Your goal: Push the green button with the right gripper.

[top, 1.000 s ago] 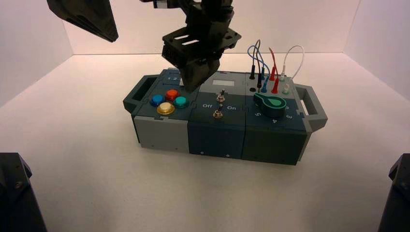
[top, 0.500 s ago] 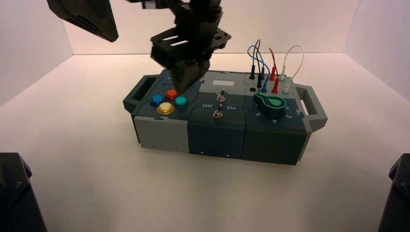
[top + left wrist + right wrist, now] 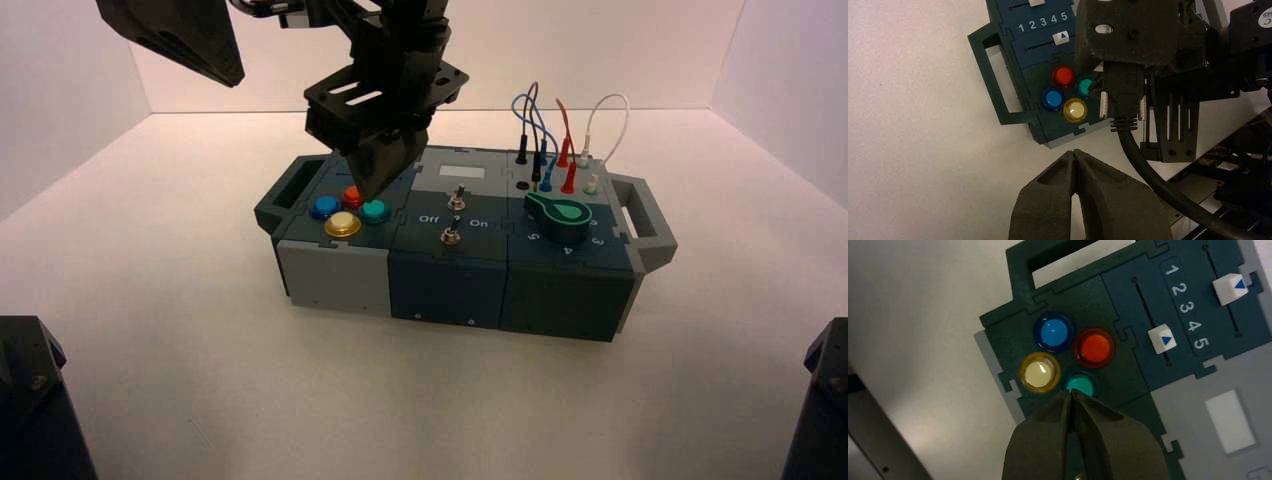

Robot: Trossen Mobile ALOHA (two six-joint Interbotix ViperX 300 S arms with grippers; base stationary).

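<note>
The green button [image 3: 375,210] [image 3: 1080,385] [image 3: 1084,86] is a small teal dome on the box's left block, beside its red [image 3: 352,194], blue [image 3: 324,207] and yellow [image 3: 342,224] neighbours. My right gripper [image 3: 371,194] [image 3: 1070,392] is shut, its fingers forming one point that hangs just above the box between the red and green buttons. In the right wrist view that point overlaps the green button's near rim; contact cannot be told. My left gripper [image 3: 1075,151] is shut and empty, held high at the front left [image 3: 236,80].
The box [image 3: 330,275] carries two sliders [image 3: 1162,338] with numbers 1 to 5, two toggle switches [image 3: 455,198] marked Off and On, a dark-green knob [image 3: 560,215] and plugged wires [image 3: 560,140]. Handles [image 3: 280,195] stick out at both ends.
My right gripper has moved left across the box, from over the sliders toward the button cluster. The left arm has stayed put.
</note>
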